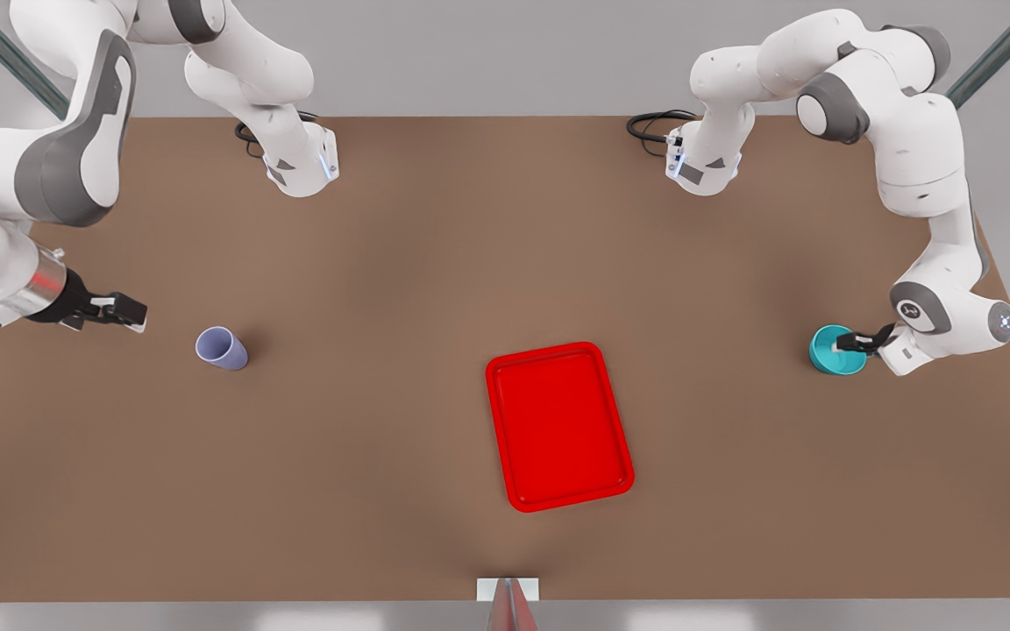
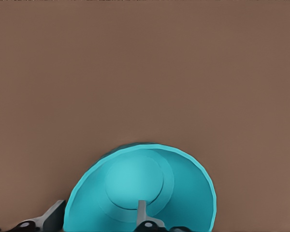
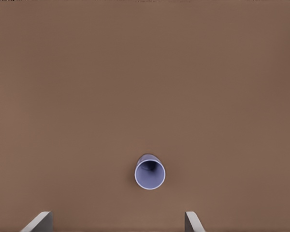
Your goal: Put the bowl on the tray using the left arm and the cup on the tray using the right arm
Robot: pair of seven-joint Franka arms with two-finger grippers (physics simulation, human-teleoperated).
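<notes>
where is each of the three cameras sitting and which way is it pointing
Front view: high above the table, looking down at both arms, the tray, cup and bowl.
Left wrist view: rides the left gripper, looking at the bowl; one finger inside the rim, one outside.
Right wrist view: rides the right gripper, facing the cup across bare table; open fingertips show.
Shared: the bowl in front and left wrist views, the cup in front and right wrist views.
</notes>
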